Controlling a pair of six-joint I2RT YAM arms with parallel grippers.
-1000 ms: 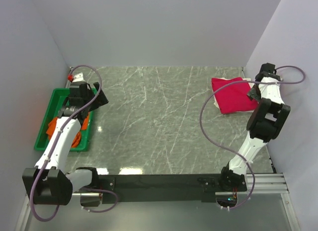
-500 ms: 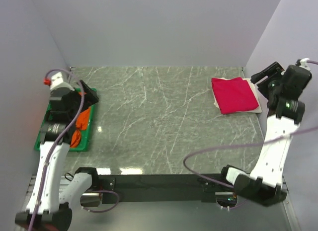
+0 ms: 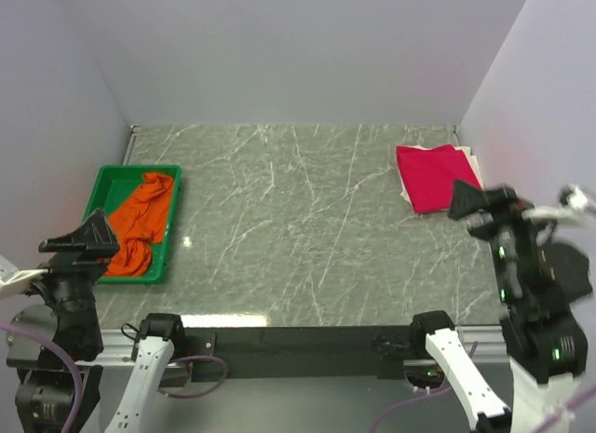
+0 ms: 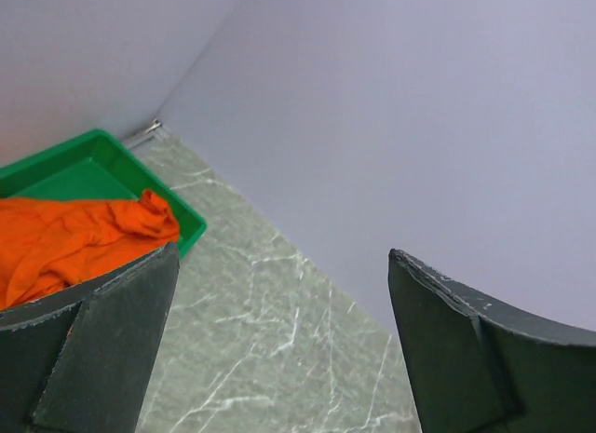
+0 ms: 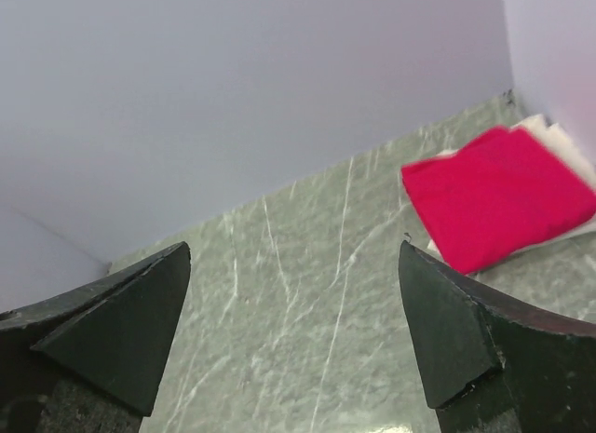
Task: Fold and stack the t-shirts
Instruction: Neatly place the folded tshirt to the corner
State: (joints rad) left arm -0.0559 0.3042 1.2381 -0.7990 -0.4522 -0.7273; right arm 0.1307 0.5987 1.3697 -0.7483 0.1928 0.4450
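The crimson t-shirt (image 3: pixel 434 177) lies folded at the back right of the table, on top of the cream-white t-shirt (image 3: pixel 476 163), of which only an edge shows. Both show in the right wrist view, the crimson one (image 5: pixel 498 196) over the cream one (image 5: pixel 562 141). The orange t-shirt (image 3: pixel 140 220) lies crumpled in the green bin (image 3: pixel 92 196) at the left, and also shows in the left wrist view (image 4: pixel 65 242). My left gripper (image 3: pixel 82 239) is open and empty, raised near the front left. My right gripper (image 3: pixel 477 201) is open and empty, raised in front of the crimson shirt.
Pale walls close in the table on the left, back and right. The green bin (image 4: pixel 187 230) stands against the left wall. The marble tabletop (image 3: pixel 298 228) lies between the bin and the shirt stack.
Both arms have pulled back from the bin and from the shirt stack toward the near edge and risen. The shirts have not moved.
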